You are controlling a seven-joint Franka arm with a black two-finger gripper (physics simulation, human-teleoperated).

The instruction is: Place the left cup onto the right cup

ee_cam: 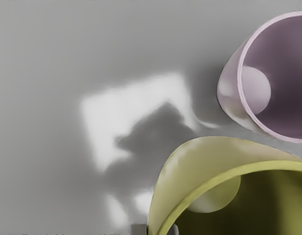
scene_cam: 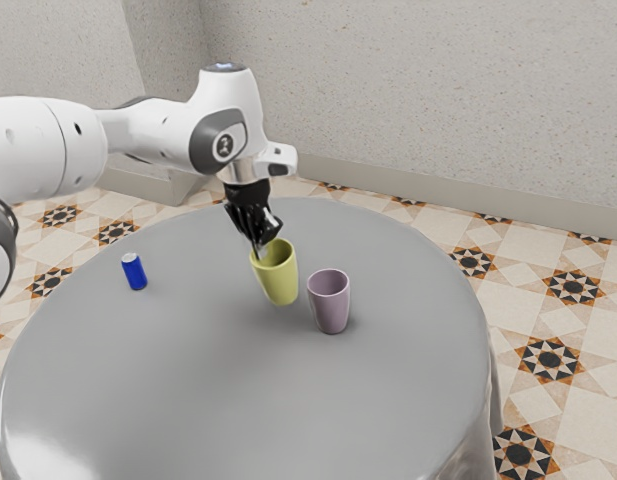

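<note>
the claw [scene_cam: 260, 243] pinches the yellow cup [scene_cam: 276, 275] by its rim, it seems, tilted just above the bench [scene_cam: 188, 380], close on the exterior view's left of the purple cup [scene_cam: 328, 300]. tilted so, it could slip or topple the purple cup.

Count: 3 small items on 1 round grey table [scene_cam: 188, 400].
2 cups are counted, 1 yellow-green cup [scene_cam: 275, 272] and 1 lilac cup [scene_cam: 328, 300], both well in from the table's edges; 1 blue can [scene_cam: 134, 271] is counted nearer the edge at the exterior view's left. 1 black gripper [scene_cam: 259, 245] on 1 white arm [scene_cam: 148, 135] is also counted.
</note>
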